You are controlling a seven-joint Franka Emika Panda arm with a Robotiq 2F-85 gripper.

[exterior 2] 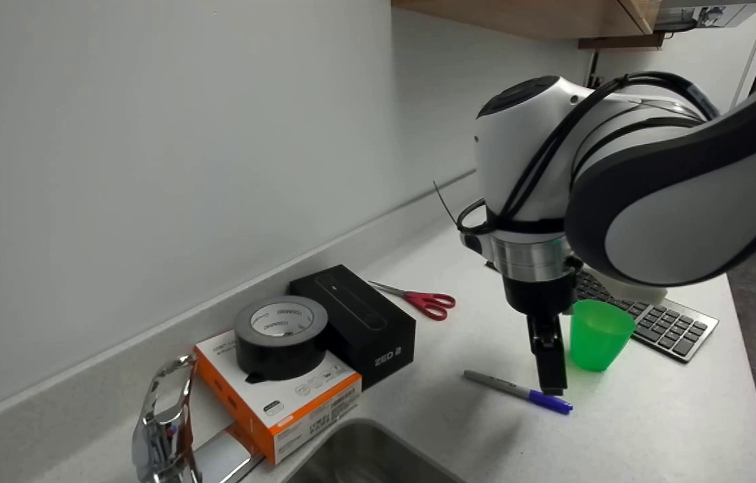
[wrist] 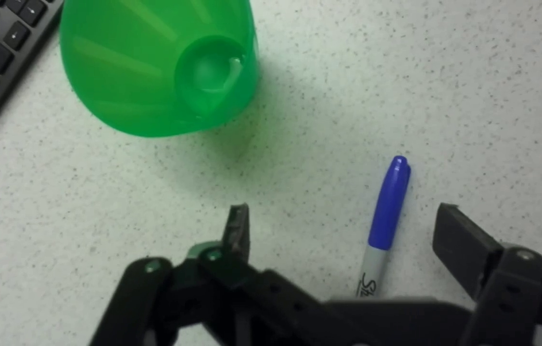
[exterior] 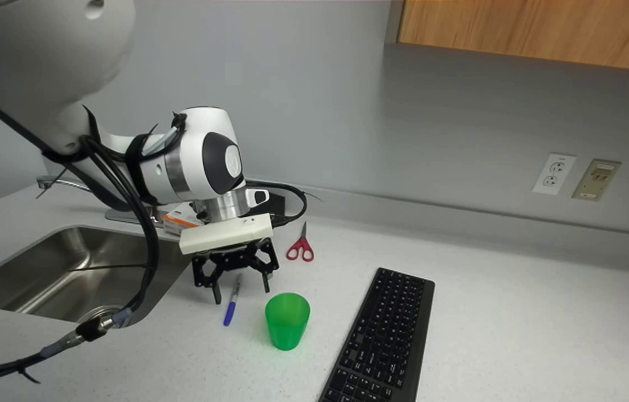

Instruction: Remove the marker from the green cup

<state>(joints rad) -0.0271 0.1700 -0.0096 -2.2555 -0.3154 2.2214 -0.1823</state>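
The marker lies on the white counter outside the cup, with a grey body and a blue-purple cap. It shows in both exterior views (exterior: 230, 312) (exterior 2: 515, 390) and in the wrist view (wrist: 387, 216). The green cup stands upright beside it and looks empty in the wrist view (wrist: 155, 86); it also shows in both exterior views (exterior: 287, 321) (exterior 2: 598, 335). My gripper (exterior: 242, 296) is open and empty above the marker. In the wrist view the marker appears between the fingers (wrist: 343, 206), nearer the right one; its lower end is hidden by the gripper.
A black keyboard (exterior: 381, 340) lies beyond the cup. Red-handled scissors (exterior: 301, 248) lie toward the wall. A sink (exterior: 24, 268) with a faucet (exterior 2: 166, 422) is nearby. A black box (exterior 2: 364, 322) and a white-orange box (exterior 2: 310, 402) carrying a tape roll (exterior 2: 282, 355) stand by the wall.
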